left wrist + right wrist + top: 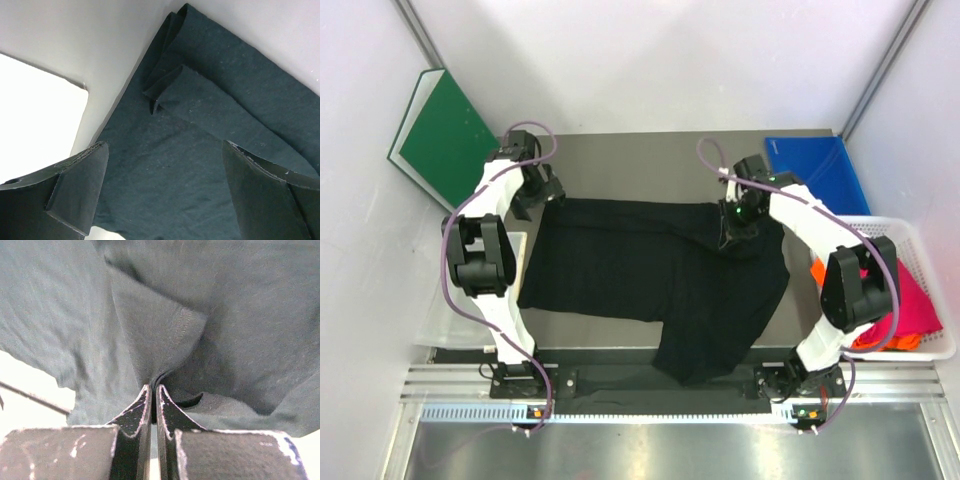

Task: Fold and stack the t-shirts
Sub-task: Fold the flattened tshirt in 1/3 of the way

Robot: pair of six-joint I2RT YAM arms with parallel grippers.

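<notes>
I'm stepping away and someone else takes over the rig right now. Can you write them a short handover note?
Pincers: the left pincer is open and empty, above the far left corner of the black t-shirt. The right pincer is shut on a pinch of that shirt near its far right corner.
Things: the black t-shirt lies spread but rumpled on the table. The magenta t-shirt and orange t-shirt are in the white basket on the right.
Done: the black shirt is laid out and gripped on one side.
Left: grip its left corner, fold it, then fold the others and stack.
</notes>
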